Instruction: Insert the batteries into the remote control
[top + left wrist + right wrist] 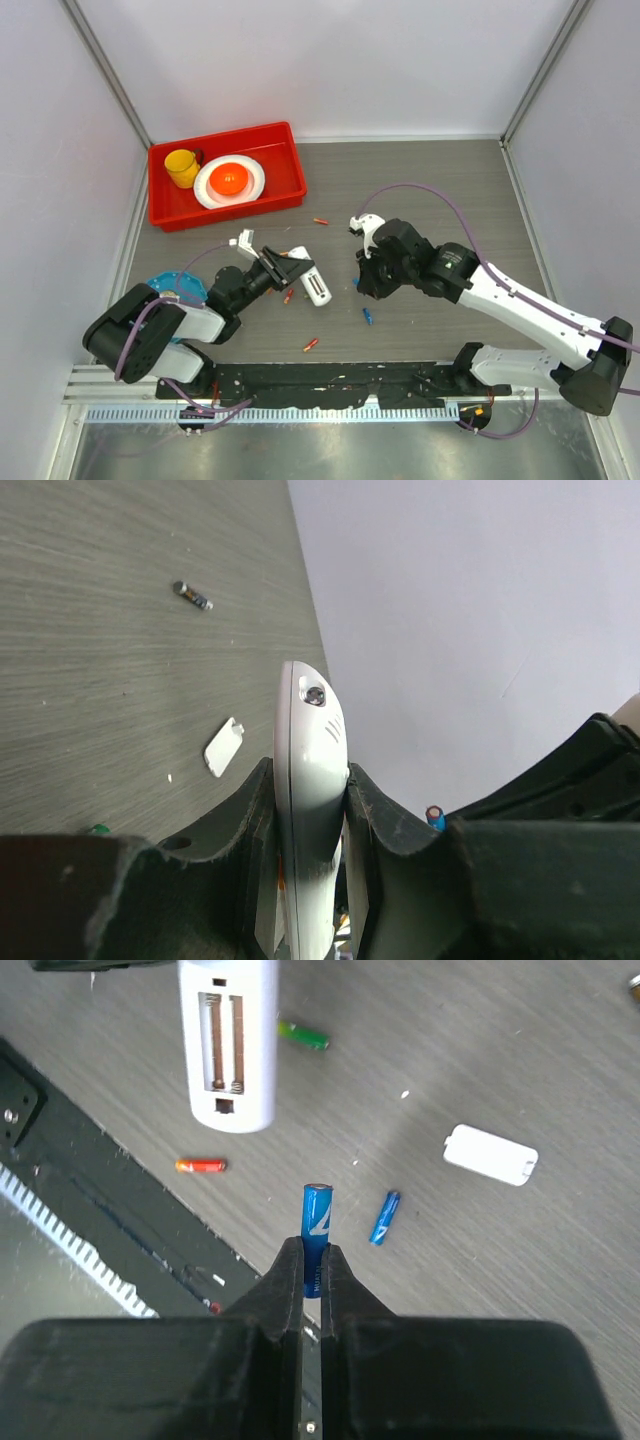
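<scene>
The remote control (pixel 232 1040), a smooth white oblong with its slotted back bare, is at the near middle of the grey wood-grain table (pixel 450 200), clamped by its edges in the left gripper (pixel 308 775) on a low, folded arm. The right gripper (pixel 311 1255), wrist bent down, pinches a glossy blue battery (pixel 317 1222); other batteries (pixel 201 1165) lie scattered.
</scene>
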